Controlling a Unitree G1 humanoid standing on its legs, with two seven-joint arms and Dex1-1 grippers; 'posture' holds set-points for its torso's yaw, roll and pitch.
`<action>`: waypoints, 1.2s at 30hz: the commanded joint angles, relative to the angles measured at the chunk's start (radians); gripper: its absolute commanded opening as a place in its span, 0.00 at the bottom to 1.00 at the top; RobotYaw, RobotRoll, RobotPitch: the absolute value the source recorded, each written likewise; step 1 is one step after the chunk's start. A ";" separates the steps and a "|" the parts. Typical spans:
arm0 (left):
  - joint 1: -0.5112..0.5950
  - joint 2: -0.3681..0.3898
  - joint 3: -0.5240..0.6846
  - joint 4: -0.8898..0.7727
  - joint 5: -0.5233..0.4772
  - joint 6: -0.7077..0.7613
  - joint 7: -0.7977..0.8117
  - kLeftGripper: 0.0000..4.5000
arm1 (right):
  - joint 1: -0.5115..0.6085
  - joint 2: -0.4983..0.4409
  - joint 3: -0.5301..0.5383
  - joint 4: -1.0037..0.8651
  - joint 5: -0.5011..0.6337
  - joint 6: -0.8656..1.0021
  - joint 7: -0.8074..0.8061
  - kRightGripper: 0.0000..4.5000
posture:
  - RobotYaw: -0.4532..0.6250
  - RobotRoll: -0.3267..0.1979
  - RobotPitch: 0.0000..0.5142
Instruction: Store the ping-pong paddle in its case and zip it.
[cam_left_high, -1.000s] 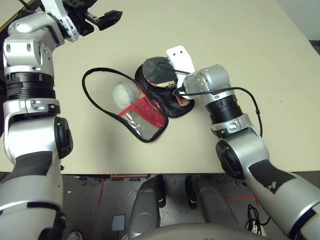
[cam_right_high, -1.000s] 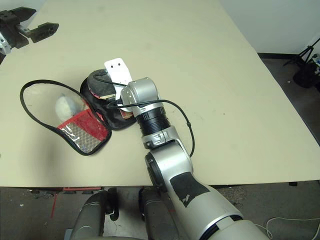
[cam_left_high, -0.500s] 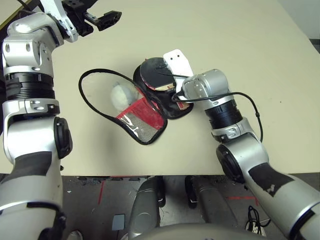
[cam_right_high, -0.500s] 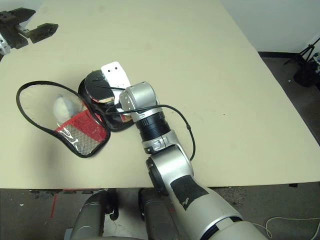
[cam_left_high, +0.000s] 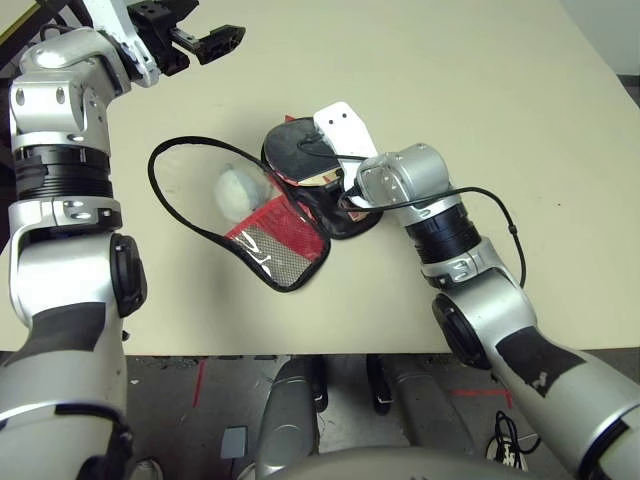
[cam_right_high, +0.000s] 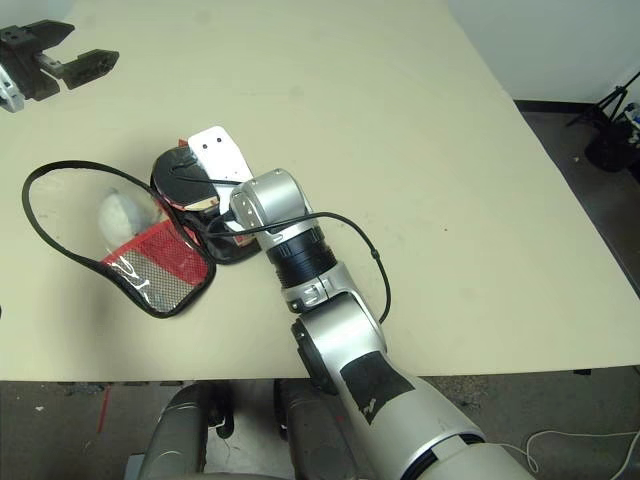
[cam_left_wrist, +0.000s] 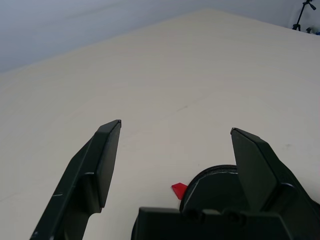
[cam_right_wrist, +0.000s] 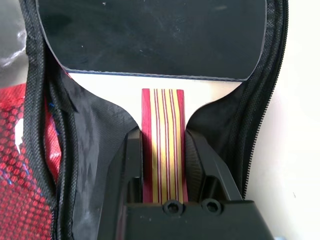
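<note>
The case (cam_left_high: 345, 218) lies open on the table, its red mesh flap (cam_left_high: 272, 232) folded out toward my left. The ping-pong paddle (cam_left_high: 298, 152) rests in the black half, its black face (cam_right_wrist: 150, 35) inside the zipper rim (cam_right_wrist: 272, 75). My right gripper (cam_right_wrist: 162, 136) is shut on the striped wooden handle (cam_right_wrist: 162, 155), with a finger pressed to each side of it. From the head view its fingers are hidden under my right wrist (cam_left_high: 400, 178). My left gripper (cam_left_high: 200, 25) hovers open and empty over the far left of the table, well away from the case.
A small grey-white soft lump (cam_left_high: 238, 190) sits inside the loop of the open flap. The beige table (cam_left_high: 480, 90) stretches bare to the right and far side. Its front edge runs just below the case. A black cable (cam_left_high: 490, 195) loops off my right forearm.
My right arm has pushed the paddle further into the case, and the case with its flap has slid a little to my left. The left arm has stayed where it was.
</note>
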 joint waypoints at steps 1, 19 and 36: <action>-0.001 -0.002 -0.003 -0.013 0.006 0.005 0.005 1.00 | 0.006 0.058 -0.045 0.020 0.010 -0.013 -0.017 0.54 | 0.37 0.62 0.43; -0.052 0.223 0.001 0.247 0.087 -0.148 -0.044 1.00 | 0.116 -0.427 -0.196 -0.254 0.233 -0.343 0.524 0.99 | 0.38 0.62 0.40; 0.599 0.426 0.138 0.118 -0.015 0.050 -0.233 1.00 | 0.202 -0.594 -0.262 -0.087 0.167 -0.709 0.558 0.99 | 0.41 0.62 0.43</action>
